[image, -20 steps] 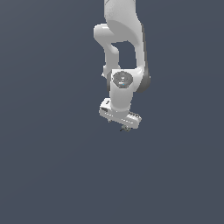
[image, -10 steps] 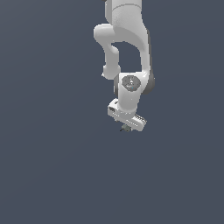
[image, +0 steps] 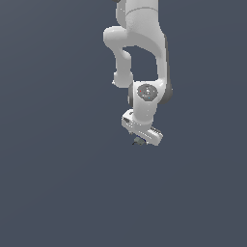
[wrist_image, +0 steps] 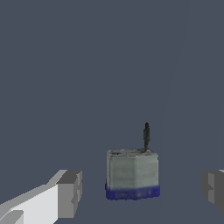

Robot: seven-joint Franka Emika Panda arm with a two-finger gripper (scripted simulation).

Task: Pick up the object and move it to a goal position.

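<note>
Two grey fingertips (wrist_image: 70, 192) of the end effector (wrist_image: 142, 192) stand spread wide apart, open, with the object (wrist_image: 132, 175) between them, touching neither; a thin dark stub rises from its top.

1 block (wrist_image: 132, 175) (blue-edged), 1 gripper (wrist_image: 142, 192), 1 arm (image: 140, 43)

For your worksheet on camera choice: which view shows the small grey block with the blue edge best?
The wrist view. There the block fills a fair part of the picture, its grey face and blue edge plain, with the open gripper fingers either side. In the exterior view it is only a dark speck under the gripper.
</note>
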